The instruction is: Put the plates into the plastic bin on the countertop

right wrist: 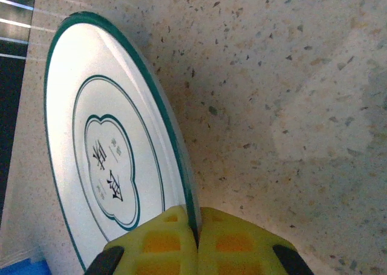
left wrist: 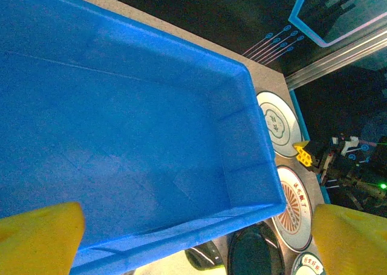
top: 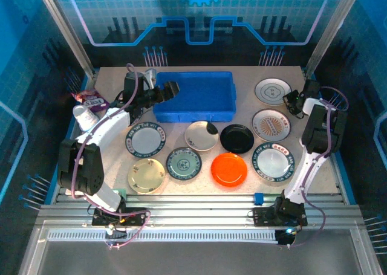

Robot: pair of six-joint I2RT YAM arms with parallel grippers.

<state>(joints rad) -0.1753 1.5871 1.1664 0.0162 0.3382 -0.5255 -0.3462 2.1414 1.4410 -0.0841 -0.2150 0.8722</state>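
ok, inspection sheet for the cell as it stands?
Surface: beige speckled countertop, no damage seen.
Job's things: blue plastic bin, no plates inside; nine plates outside it on the countertop.
Clutter: white cup and small purple item at the left edge.
Pincers: left pincer open over the bin's left end; right pincer shut on the rim of the green-rimmed plate.
Cables: purple cables along both arms, no snag seen.
Surroundings: metal rails in front, blue-lit enclosure walls behind.

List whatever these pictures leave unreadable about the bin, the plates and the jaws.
1. Top external: the right gripper is too small and dark to show its jaws.
2. Right wrist: yellow fingertips hide the green-rimmed plate's lower rim.
3. Left wrist: the frame edge cuts off much of the plastic bin.
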